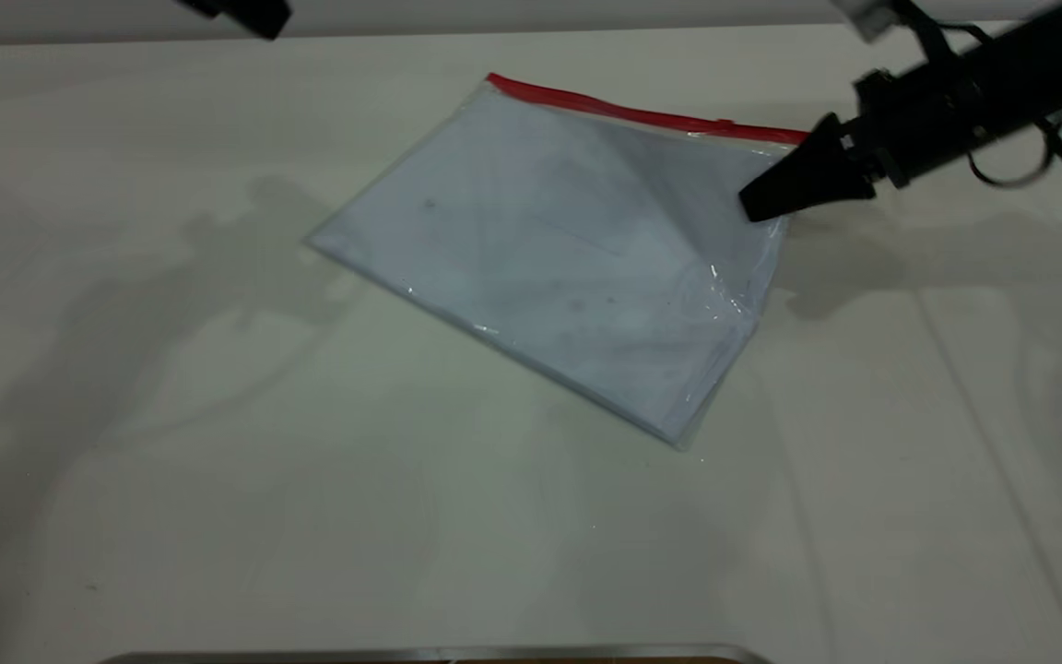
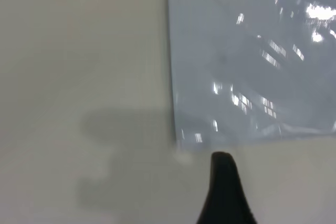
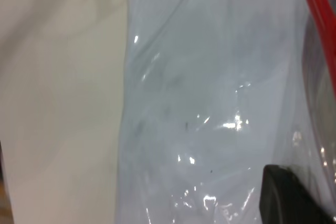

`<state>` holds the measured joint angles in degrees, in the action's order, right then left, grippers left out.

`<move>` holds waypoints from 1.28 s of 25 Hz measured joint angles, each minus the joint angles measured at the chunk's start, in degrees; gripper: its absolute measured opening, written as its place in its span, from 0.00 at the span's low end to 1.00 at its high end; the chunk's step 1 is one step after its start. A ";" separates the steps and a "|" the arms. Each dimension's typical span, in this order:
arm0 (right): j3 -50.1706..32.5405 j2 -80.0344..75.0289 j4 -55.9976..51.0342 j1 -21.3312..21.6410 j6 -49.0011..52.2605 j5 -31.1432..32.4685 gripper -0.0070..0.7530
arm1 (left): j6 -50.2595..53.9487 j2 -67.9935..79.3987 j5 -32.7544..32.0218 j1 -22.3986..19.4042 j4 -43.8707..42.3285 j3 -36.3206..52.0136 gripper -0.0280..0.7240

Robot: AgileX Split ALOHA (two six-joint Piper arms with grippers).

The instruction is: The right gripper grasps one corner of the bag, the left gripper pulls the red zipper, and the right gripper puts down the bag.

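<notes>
The bag (image 1: 549, 240) is a clear pouch with white paper inside, lying at an angle on the white table (image 1: 218, 461). The red zipper (image 1: 642, 112) runs along its far edge, with a small slider tab (image 1: 725, 124) near the right end. My right gripper (image 1: 757, 201) is shut on the bag just below the red-tipped right corner (image 1: 794, 138) and holds that end raised, so the plastic tents up. In the right wrist view one finger (image 3: 286, 198) lies against the plastic, beside the red zipper (image 3: 320, 19). My left gripper (image 1: 250, 14) hangs at the far left, away from the bag.
A plain corner of the bag (image 2: 181, 135) shows in the left wrist view, with bare table beside it. A metal edge (image 1: 439, 655) runs along the table's front. The right arm's thin cable (image 1: 1010, 171) loops behind the gripper.
</notes>
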<state>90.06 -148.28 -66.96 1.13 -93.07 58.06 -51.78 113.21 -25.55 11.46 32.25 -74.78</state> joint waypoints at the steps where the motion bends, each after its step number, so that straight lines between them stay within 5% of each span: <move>1: 1.91 0.00 2.51 -1.09 1.12 0.15 0.05 | -1.44 0.27 0.29 0.71 0.00 -0.61 0.82; 13: 18.47 -0.07 20.20 -13.17 5.80 4.61 0.05 | -12.97 10.19 0.84 9.68 0.18 -9.84 0.82; 32: 20.43 -0.20 22.35 -17.77 0.90 -1.52 0.05 | -28.07 15.76 5.19 13.48 7.18 -10.17 0.82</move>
<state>110.49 -148.48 -44.61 -16.64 -92.18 56.54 -79.85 128.97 -20.35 24.94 39.43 -84.95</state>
